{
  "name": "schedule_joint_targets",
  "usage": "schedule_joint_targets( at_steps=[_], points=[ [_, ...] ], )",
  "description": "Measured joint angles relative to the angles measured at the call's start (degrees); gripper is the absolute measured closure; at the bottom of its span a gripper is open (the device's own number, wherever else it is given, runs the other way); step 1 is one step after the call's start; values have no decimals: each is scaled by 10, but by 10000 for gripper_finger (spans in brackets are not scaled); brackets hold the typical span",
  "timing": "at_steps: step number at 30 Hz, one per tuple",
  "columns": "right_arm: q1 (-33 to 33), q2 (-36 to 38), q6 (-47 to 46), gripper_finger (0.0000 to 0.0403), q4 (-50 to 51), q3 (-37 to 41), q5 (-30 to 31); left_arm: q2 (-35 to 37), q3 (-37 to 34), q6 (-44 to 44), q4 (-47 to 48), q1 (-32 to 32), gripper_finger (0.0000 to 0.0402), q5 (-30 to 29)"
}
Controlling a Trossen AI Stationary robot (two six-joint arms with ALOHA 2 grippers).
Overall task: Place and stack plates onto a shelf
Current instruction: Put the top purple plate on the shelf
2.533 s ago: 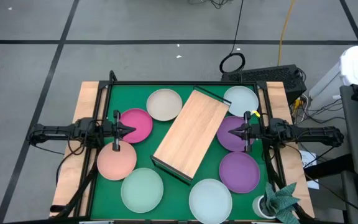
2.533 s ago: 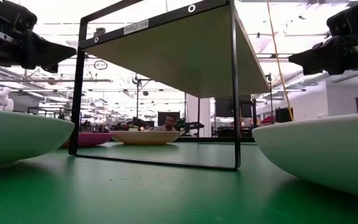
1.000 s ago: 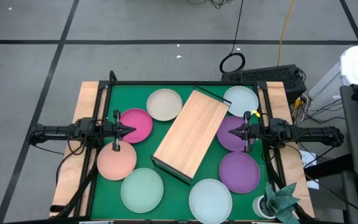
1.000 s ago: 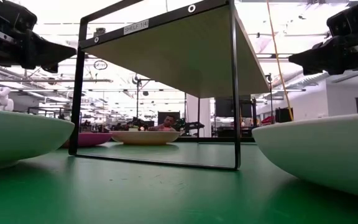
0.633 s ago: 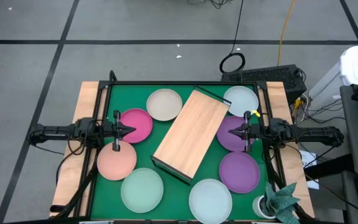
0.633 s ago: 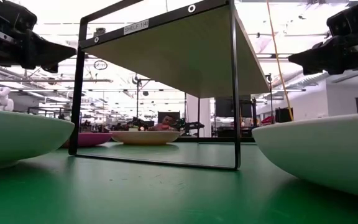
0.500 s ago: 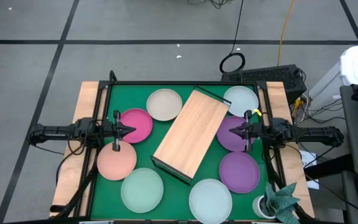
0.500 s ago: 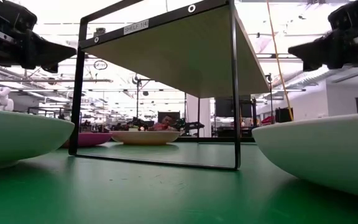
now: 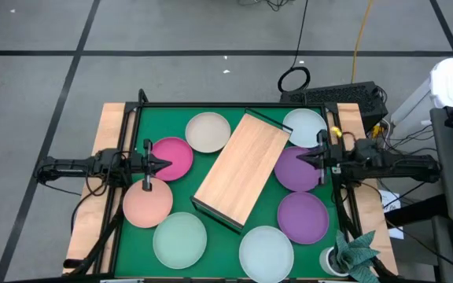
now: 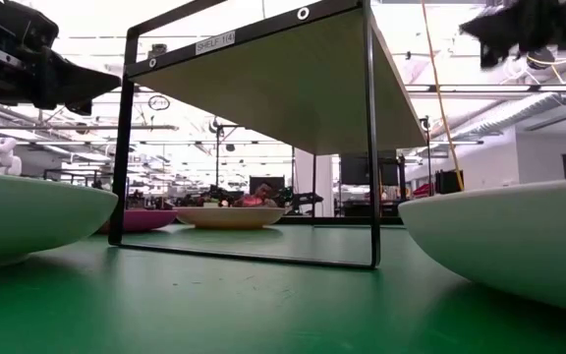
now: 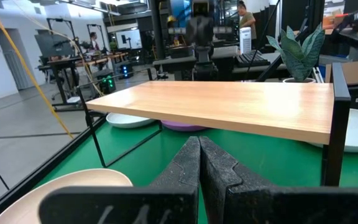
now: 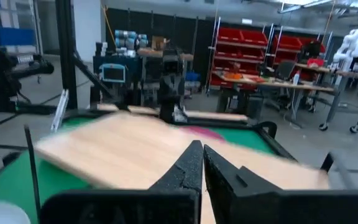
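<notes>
Shelf [image 9: 242, 167], light wood, thin dark frame, empty

green mat [image 9: 181, 192]; light wood shelf [image 9: 242, 167]; magenta plate [image 9: 175, 155].

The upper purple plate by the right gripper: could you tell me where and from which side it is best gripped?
Probably pinch the purple plate at its rim on the outer side, facing the right gripper; the opposite edge sits against the shelf.

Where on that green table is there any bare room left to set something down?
The wooden shelf top is bare. Green mat shows between the shelf's near end, the mint plate and whitish plate. Both sides are crowded with plates.
</notes>
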State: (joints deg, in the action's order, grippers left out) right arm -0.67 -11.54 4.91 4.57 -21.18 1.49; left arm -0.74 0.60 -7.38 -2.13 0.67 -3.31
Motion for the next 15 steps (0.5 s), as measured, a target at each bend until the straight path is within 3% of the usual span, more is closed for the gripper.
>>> schedule_joint_targets(
  at_steps=[15],
  points=[
    [0,-203,-40,403,221,-333,63,0,0,2,-11,0,400,0]
  ],
)
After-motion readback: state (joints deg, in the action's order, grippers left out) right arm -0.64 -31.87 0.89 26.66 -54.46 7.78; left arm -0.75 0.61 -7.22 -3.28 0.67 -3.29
